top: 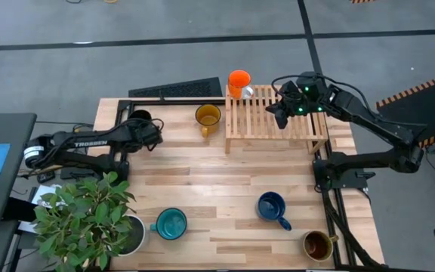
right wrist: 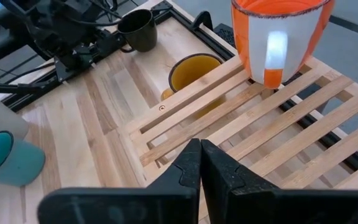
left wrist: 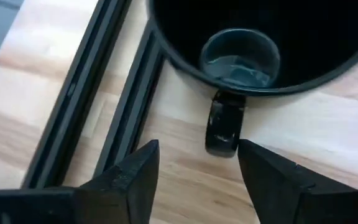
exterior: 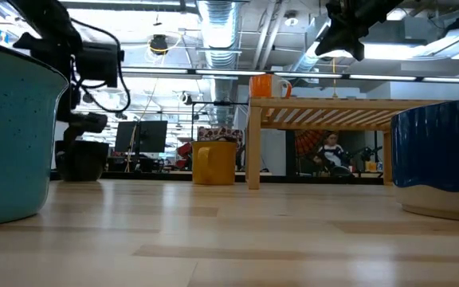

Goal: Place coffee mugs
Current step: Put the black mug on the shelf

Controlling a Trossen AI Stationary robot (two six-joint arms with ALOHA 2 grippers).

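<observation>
High view: overhead, straight down, whole table in frame. Low view: table-top height, level across boards toward room behind, teal mug very close. Left wrist view: close above black mug. Right wrist view: over wooden rack. Rack, orange mug shared by high, low, right wrist views.

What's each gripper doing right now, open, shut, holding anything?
Left gripper: jaws open, empty, just short of the glossy black mug's handle.
Right gripper: jaws shut, empty, above the slatted wooden rack.
</observation>
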